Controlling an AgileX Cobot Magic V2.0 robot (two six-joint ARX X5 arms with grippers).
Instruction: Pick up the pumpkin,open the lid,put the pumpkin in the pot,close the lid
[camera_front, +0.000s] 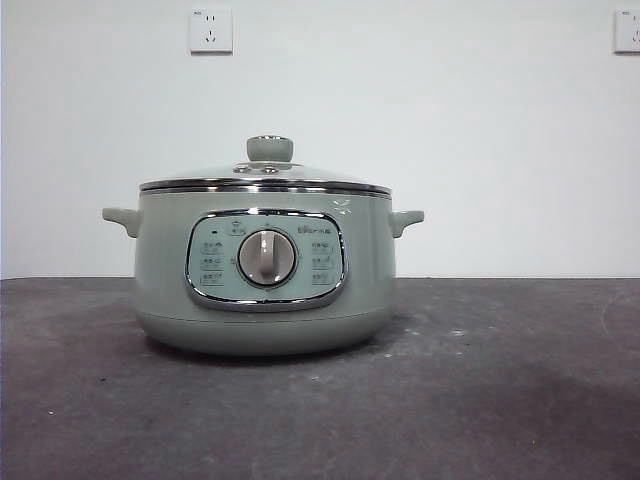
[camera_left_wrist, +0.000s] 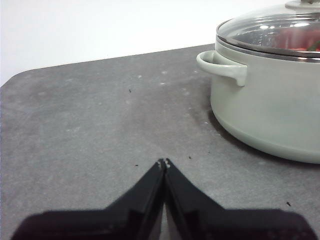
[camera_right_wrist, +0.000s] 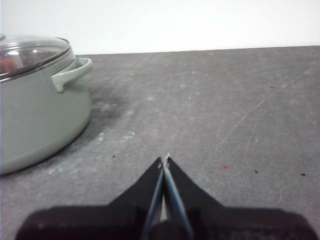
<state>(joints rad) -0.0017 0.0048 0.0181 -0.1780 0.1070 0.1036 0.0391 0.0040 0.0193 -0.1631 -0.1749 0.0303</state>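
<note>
The dark grey table (camera_front: 520, 400) carries the pot (camera_front: 263, 300) at centre, dial facing six o'clock. The lid (camera_front: 300, 175) sits closed on it; the pumpkin (camera_left_wrist: 295, 40) shows red through the glass — inside. Left gripper (camera_left_wrist: 164, 162) and right gripper (camera_right_wrist: 165, 159) hover apart from it, jaws together, empty.

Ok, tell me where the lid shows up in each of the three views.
Front view: the lid sits closed on the pot, centre of the picture.
Left wrist view: upper right corner, red showing through the glass.
Right wrist view: upper left edge.
Shared landmark: the pot's side handles, just under the chrome rim.
</note>
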